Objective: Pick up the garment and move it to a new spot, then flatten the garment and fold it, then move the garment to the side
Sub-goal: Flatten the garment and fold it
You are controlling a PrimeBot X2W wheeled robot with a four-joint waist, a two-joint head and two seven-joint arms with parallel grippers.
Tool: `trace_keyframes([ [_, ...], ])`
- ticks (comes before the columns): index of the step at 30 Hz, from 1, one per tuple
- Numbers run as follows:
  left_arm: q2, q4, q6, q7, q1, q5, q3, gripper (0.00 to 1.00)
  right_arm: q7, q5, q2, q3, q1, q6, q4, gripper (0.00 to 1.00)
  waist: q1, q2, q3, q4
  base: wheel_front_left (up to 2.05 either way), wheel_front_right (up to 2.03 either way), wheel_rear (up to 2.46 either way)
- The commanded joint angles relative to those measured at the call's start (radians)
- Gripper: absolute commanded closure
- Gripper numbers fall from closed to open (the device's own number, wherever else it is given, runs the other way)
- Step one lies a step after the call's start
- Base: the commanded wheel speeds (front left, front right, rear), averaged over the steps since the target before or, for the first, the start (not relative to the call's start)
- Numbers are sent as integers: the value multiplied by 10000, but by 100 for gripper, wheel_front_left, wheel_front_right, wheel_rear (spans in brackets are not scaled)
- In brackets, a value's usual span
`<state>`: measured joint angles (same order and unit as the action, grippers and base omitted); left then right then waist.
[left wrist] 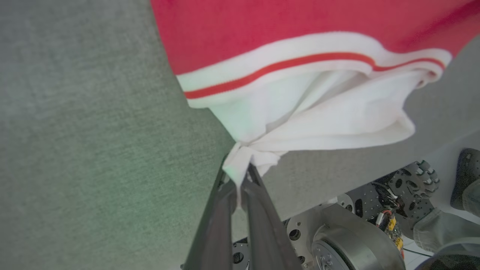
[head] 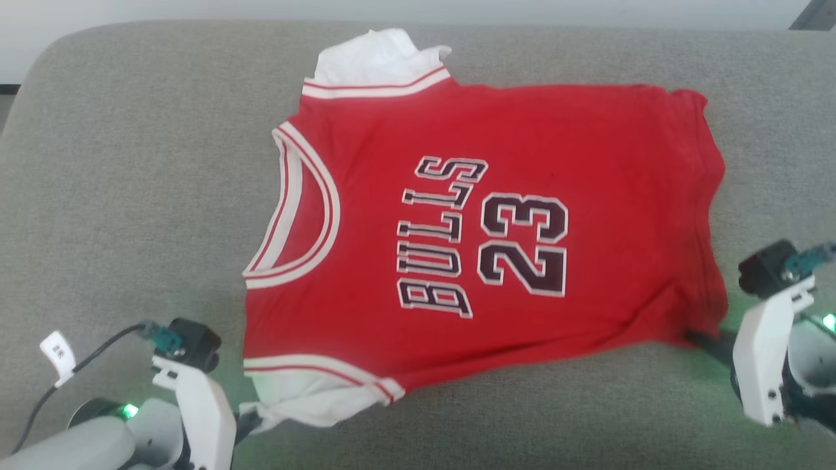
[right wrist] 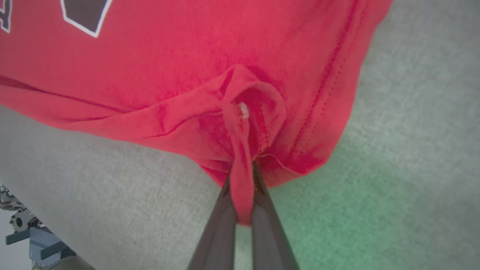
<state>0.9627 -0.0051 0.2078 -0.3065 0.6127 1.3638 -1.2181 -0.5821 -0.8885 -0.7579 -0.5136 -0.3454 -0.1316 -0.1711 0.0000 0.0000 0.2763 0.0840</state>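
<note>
Garment (head: 509, 215), a red jersey, lies chest up and spread almost flat across a grey cushion (head: 130, 170), with the neck opening toward the robot's left, the hem toward its right, and the lettering and number 23 sideways. Left gripper (left wrist: 242, 176), at the near left, has its two dark fingers pressed together on a bunched tip of the white near sleeve (left wrist: 318, 112). Right gripper (right wrist: 243, 176), at the near right, pinches a twisted fold of the hem corner (right wrist: 255, 123). Between the two grips the near edge runs fairly straight, with a thin shadow under it in the head view, so it may be raised slightly off the cushion. Progress, as a judgement: flattening looks to be in hand and close to complete, with small wrinkles by the hem and both sleeves crumpled. Whether the move to a new spot has been made cannot be told. No fold has been started, and the final move to the side is also left. Hidden or unclear: the far sleeve (head: 375, 59) is rumpled and partly tucked under the body. The jersey's back faces down. Cloth bunches around the fingertips, so the depth of each bite cannot be judged. The cushion's right end runs out of the head view. In the left wrist view, past the cushion's edge, sit metal parts of the base (left wrist: 337, 243) and a dark blurred shape (left wrist: 465, 180) that might be a shoe
</note>
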Motion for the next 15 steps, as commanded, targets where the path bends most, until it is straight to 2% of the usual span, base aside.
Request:
trace_keyframes([
  [1, 165, -31, 158, -57, -235, 34, -51, 100, -328, 37, -2, 11, 603, 15, -14, 100, 0, 0, 15, -29, 0, 0, 0],
  [10, 720, -957, 950, -677, -824, 493, -196, 100, -1647, 616, 595, 1944, 2621, 15, 1824, 100, 0, 0, -6, -255, 0, 0, 0],
  [15, 970, -1400, 1173, -584, -596, 385, -19, 100, -1807, 972, 1128, 2760, 3006, 15, 2391, 100, 0, 0, -114, -333, 0, 0, 0],
])
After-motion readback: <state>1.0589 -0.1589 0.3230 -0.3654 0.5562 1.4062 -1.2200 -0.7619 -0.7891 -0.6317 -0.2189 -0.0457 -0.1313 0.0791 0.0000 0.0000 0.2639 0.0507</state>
